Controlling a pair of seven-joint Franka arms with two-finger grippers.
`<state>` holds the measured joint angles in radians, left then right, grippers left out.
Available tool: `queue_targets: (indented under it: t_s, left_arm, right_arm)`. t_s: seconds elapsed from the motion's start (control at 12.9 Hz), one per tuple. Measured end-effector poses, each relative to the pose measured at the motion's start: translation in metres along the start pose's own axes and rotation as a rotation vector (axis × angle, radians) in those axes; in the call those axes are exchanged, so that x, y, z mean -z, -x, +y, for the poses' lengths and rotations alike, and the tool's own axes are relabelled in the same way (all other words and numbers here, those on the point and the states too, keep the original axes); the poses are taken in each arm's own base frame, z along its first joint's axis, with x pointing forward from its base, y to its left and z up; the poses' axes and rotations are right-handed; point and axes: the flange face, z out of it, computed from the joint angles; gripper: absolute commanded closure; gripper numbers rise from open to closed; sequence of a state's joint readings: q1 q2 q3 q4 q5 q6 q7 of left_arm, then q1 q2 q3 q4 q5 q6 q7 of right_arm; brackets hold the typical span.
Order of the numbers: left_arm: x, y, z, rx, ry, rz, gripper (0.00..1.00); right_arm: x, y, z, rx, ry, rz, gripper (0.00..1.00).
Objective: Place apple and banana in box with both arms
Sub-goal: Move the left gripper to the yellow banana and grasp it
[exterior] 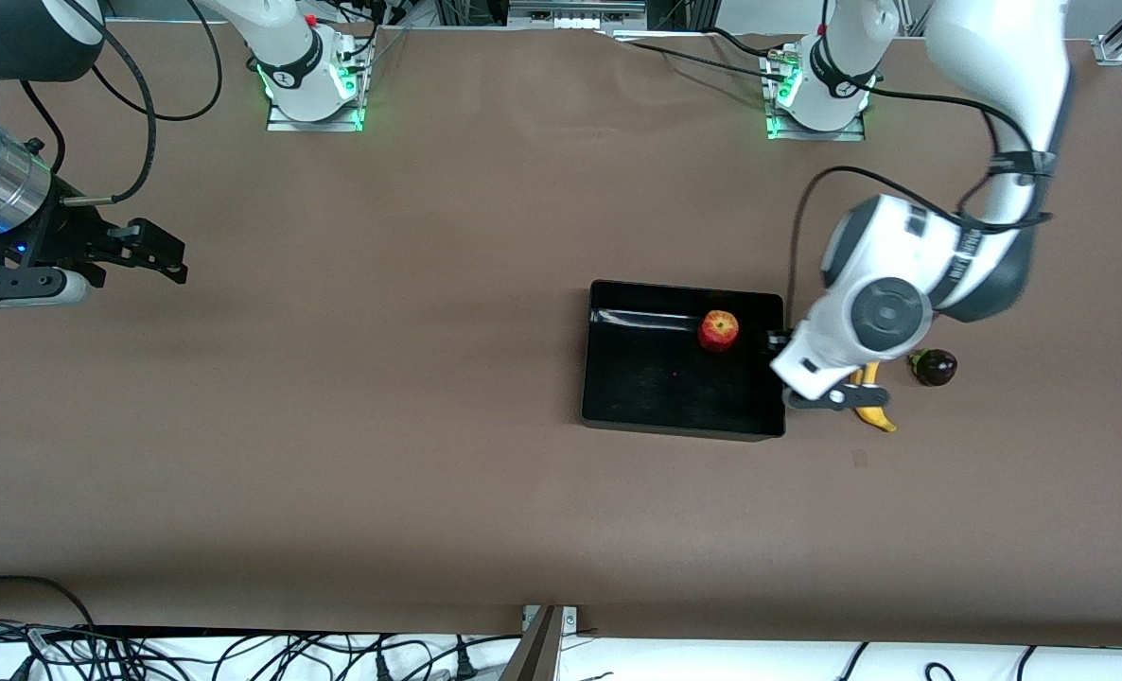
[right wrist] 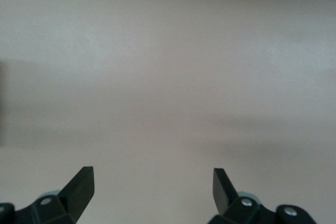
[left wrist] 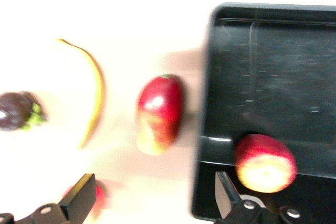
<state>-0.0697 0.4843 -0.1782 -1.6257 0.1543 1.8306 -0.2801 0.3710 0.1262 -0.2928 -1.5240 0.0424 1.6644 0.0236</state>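
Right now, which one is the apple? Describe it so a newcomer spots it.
Find the black box toward the left arm's end of the table. The apple sits inside it, by the wall farthest from the front camera. It is small, round, red with yellow streaks, and the only fruit in the box.

A brown table (exterior: 429, 454) is covered by a plain mat. On it, toward the left arm's end, a black box (exterior: 656, 416) is set. Just beside the box a red-and-yellow fruit (left wrist: 160, 113) is laid, then a banana (exterior: 875, 414), then a dark purple fruit (exterior: 936, 367).
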Motion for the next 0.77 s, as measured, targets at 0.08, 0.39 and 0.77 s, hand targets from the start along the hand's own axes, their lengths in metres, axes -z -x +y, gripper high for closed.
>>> queue_targets:
  t_s: [0.08,0.39,0.77]
  left_arm:
    - [-0.006,-0.008,-0.029,-0.039,0.013,-0.002,0.00]
    - [-0.063,-0.030,-0.107,-0.143,0.064,0.013,0.00]
    - [-0.135,-0.022,-0.112,-0.226,0.086,0.103,0.08]
  right_arm:
    - [0.000,0.000,0.000,0.000,0.000,0.000,0.00]
    - [0.000,0.000,0.000,0.000,0.000,0.000,0.00]
    - [0.000,0.000,0.000,0.000,0.000,0.000,0.00]
